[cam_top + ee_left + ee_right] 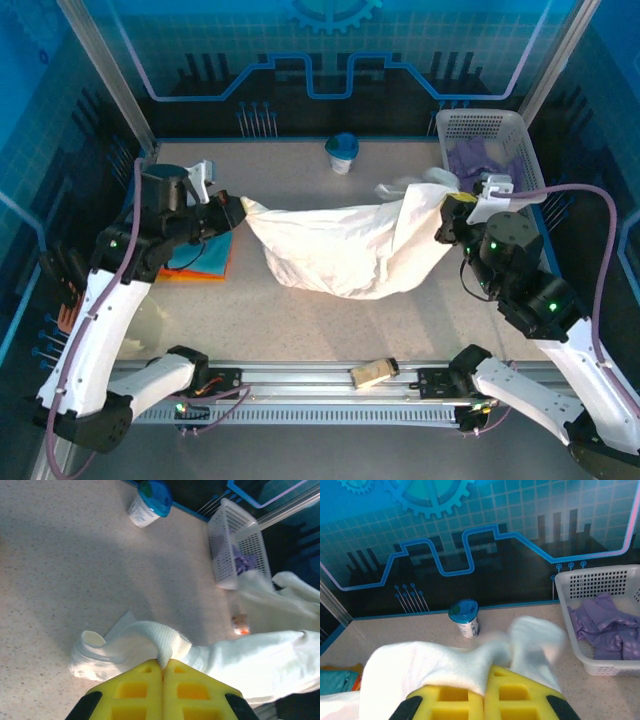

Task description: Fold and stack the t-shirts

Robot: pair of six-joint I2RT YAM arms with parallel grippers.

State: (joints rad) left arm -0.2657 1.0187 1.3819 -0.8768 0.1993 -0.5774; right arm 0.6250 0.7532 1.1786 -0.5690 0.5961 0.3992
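Left gripper [240, 209], right gripper [447, 216] clamped on opposite ends of white t-shirt [340, 250], wrists inward.

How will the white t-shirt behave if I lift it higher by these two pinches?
Likely floppy: the white t-shirt sags between the left gripper and right gripper. Probably light, since small pinches hold it.

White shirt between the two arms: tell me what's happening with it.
The two arms hold the white t-shirt stretched between them, its middle sagging toward the table. The left gripper is shut on one end, the right gripper on the other. A teal t-shirt and an orange t-shirt lie stacked at the left, and a pale purple t-shirt sits in the white basket.
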